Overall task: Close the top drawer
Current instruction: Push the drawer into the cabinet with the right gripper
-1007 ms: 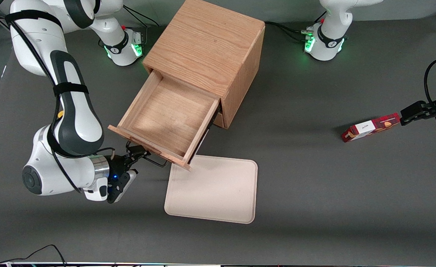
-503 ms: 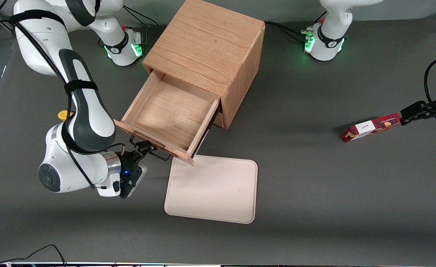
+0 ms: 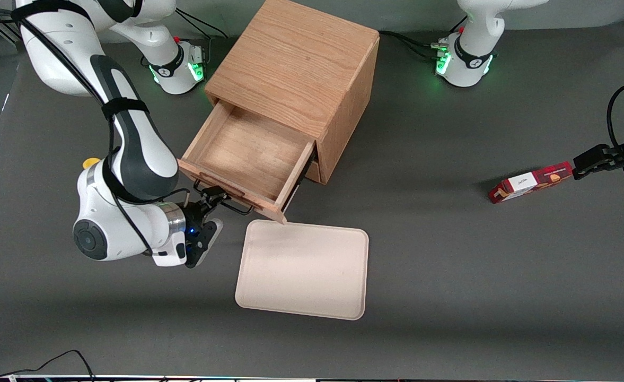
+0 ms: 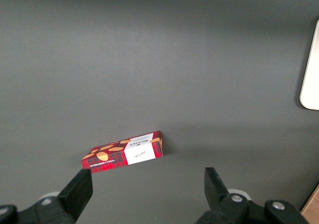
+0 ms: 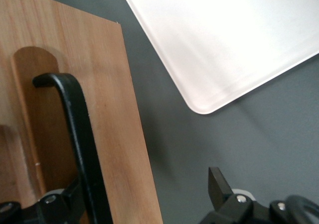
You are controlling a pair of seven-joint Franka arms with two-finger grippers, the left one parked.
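The top drawer (image 3: pixel 248 154) of the oak cabinet (image 3: pixel 296 69) stands partly pulled out, empty, with its black wire handle (image 3: pixel 228 202) on the front panel. My right gripper (image 3: pixel 209 206) is open and sits right in front of that panel, at the handle. In the right wrist view the handle (image 5: pixel 75 134) runs down the drawer front (image 5: pixel 117 134). One finger (image 5: pixel 65 200) lies against the handle and the other finger (image 5: pixel 218 183) hangs off the panel's edge over the grey table. The gripper (image 5: pixel 144 186) holds nothing. The lower drawer is mostly hidden under the top one.
A beige tray (image 3: pixel 304 270) lies on the table just in front of the drawer, nearer the front camera; its corner shows in the right wrist view (image 5: pixel 224 40). A red cookie box (image 3: pixel 529 183) lies toward the parked arm's end (image 4: pixel 124 154).
The drawer has slid partway into the cabinet, and its front corner no longer overhangs the tray. My right gripper and arm have moved with the drawer front toward the cabinet.
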